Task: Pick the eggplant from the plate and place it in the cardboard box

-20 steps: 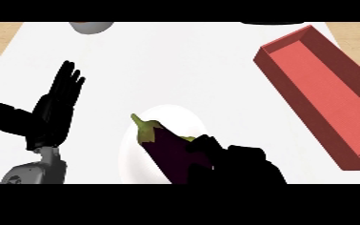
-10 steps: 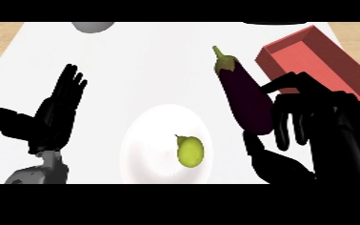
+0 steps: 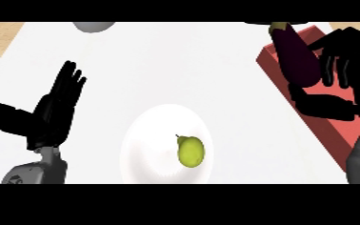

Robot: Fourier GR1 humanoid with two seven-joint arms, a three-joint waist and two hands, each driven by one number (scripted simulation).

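Observation:
A dark purple eggplant (image 3: 296, 57) hangs over the near-left wall of the red box (image 3: 275, 66) at the right edge. My right hand (image 3: 336, 78) is shut on the eggplant, fingers on its right side and the thumb curled under it. The white plate (image 3: 151, 145) lies at lower centre, well left of that hand, and holds only a yellow-green pear (image 3: 190, 151). My left hand (image 3: 56, 107) rests open at the left, fingers pointing up, apart from the plate.
A grey round object (image 3: 94, 26) sits at the counter's far edge, upper left. A strip of wooden surface (image 3: 8, 34) shows beyond the white counter's left corner. The red box runs down along the right edge.
My right hand has lifted the eggplant off the plate and carried it up and right over the red box. The pear is uncovered on the plate. The left hand has stayed still.

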